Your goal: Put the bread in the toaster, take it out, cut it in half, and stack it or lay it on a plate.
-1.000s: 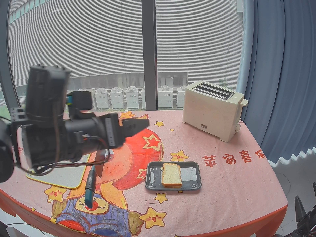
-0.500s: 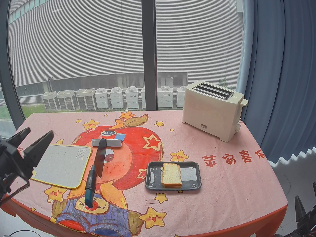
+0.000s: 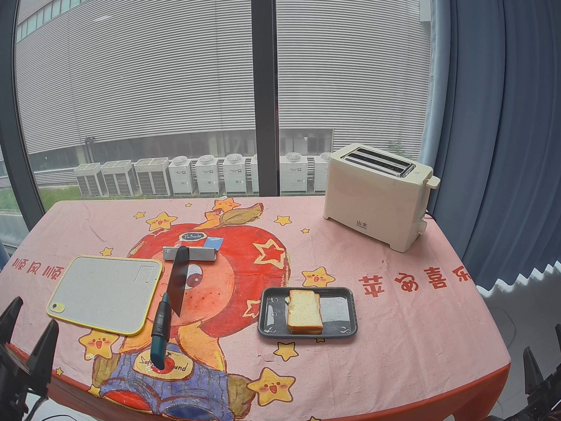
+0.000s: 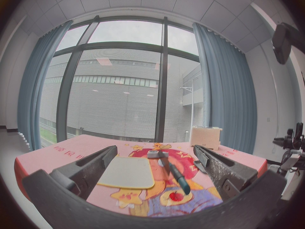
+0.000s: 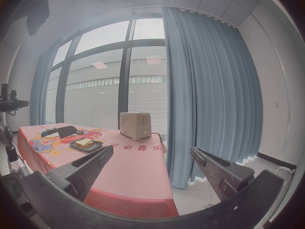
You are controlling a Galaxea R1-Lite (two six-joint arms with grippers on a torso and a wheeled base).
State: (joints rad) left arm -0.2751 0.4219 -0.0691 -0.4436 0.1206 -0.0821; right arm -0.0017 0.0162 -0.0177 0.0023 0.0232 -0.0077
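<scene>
Two stacked slices of bread [image 3: 304, 311] lie flat on a dark rectangular plate [image 3: 340, 314] near the table's front middle; the bread [image 5: 84, 142] is also in the right wrist view. The cream toaster [image 3: 377, 194] stands at the back right, both slots empty. A knife [image 3: 166, 308] with a teal handle lies left of the plate, its blade resting on a small grey block [image 3: 190, 254]. My left gripper [image 3: 36, 312] hangs open just off the table's front left corner, empty [image 4: 155, 148]. My right gripper [image 3: 543, 346] is open and empty off the front right corner [image 5: 152, 149].
A white cutting board [image 3: 105, 293] with a yellow rim lies at the left, next to the knife. The table [image 3: 409, 323] wears a pink patterned cloth. A window runs behind it and a blue curtain [image 3: 502, 124] hangs at the right.
My left arm has moved from in front of the camera to just off the table's front left corner. The bread, knife and right arm have not moved.
</scene>
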